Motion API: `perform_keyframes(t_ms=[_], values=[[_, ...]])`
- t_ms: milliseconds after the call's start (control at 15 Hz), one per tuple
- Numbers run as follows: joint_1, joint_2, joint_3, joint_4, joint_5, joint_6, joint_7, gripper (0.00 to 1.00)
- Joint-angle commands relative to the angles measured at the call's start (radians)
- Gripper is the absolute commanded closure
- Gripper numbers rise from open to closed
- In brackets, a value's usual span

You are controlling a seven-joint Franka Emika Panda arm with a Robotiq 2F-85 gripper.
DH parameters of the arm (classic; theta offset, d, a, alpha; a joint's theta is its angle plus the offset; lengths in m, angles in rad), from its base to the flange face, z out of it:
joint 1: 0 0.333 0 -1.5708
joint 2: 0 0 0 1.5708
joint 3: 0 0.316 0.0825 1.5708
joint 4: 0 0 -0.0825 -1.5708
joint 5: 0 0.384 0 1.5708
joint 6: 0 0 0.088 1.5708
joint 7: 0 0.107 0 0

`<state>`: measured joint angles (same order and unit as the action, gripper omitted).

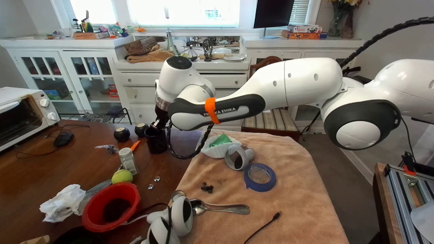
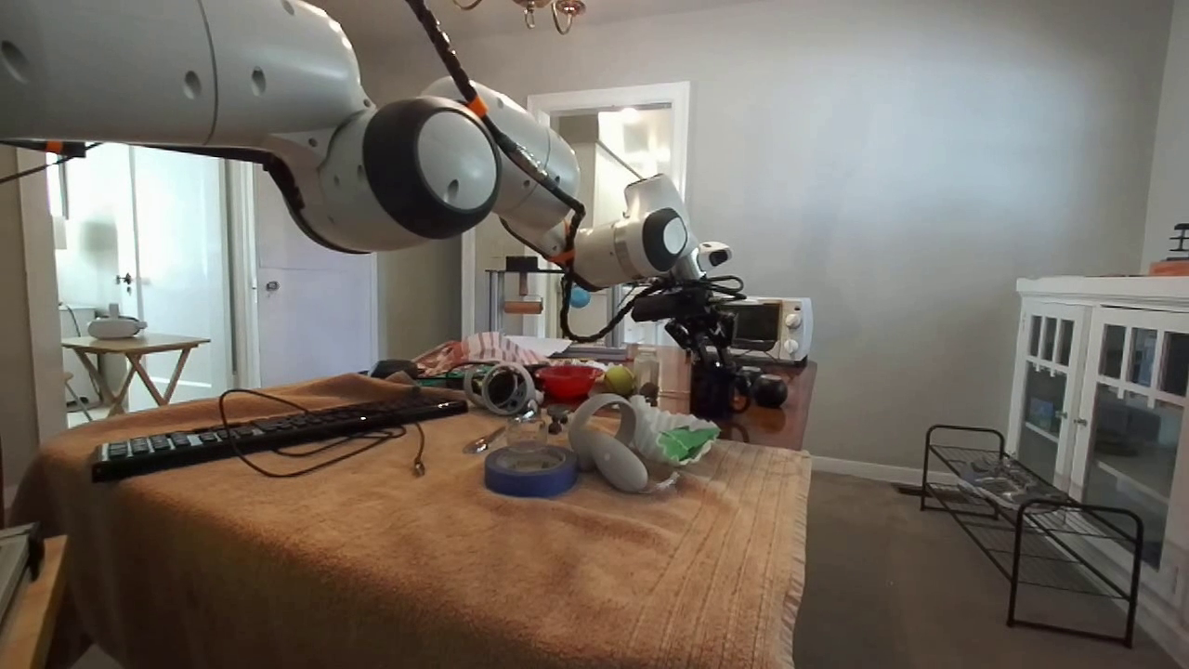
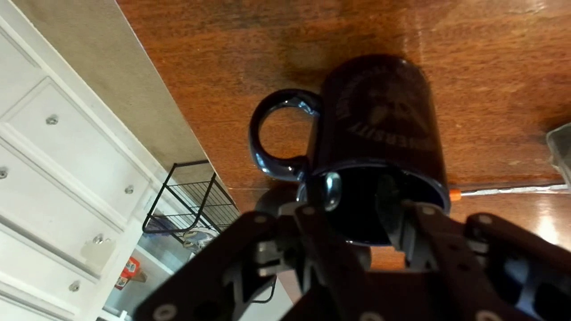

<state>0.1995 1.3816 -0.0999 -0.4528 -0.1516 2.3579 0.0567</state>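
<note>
My end effector (image 3: pixel 354 207) angles down, its fingers parted at the mouth of the dark mug (image 3: pixel 383 118), which stands upright on the wood of the desk (image 3: pixel 245 49), probably steady because its base rests there rather than on the soft towel (image 1: pixel 298 210), so it needs no grip from me.

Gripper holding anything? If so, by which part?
Apparently nothing: the gripper stands open at the mouth of the mug, fingers apart. A bright spot beside one finger is unclear.

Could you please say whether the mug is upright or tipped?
Upright: the dark mug stands straight on the table in both exterior views.
</note>
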Motion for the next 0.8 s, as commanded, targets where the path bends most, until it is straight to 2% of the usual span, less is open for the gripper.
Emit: perform_keyframes(t_ms=[0,267,333,733], values=[[0.004,0.014,0.006,0.005,0.003,0.017,-0.001,0.31],[0.014,-0.006,-0.004,-0.002,-0.004,0.002,0.014,0.01],[0.019,-0.017,-0.008,-0.005,-0.004,-0.021,0.027,0.00],[0.061,-0.115,0.069,-0.020,0.052,-0.184,0.006,0.00]])
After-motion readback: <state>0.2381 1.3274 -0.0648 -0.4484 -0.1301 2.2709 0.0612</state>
